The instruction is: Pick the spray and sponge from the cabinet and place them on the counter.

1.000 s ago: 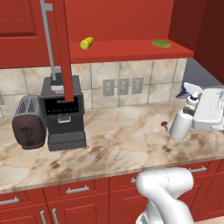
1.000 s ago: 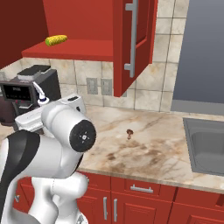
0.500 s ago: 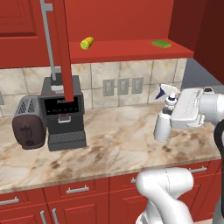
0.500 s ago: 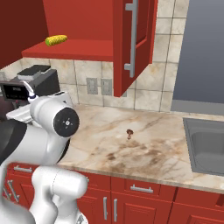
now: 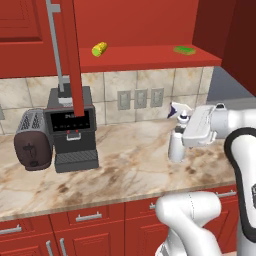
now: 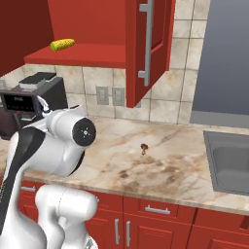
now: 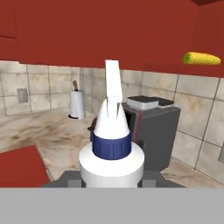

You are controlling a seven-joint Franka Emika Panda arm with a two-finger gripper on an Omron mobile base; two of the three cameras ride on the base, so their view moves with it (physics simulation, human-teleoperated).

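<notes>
the gripper [image 5: 186, 136] is clamped on the spray [image 5: 176, 145] at center right of the left base view. the bottle stands upright, long axis vertical, base still well above the counter [image 5: 120, 170]. the coming release calls for straight lowering. the sponge [image 5: 184, 49] lies on the cabinet shelf [image 5: 150, 56], upper right, roughly level with the fingers.

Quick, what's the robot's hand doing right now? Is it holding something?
Hand: closed on the spray, holding it upright well above the counter.
</notes>
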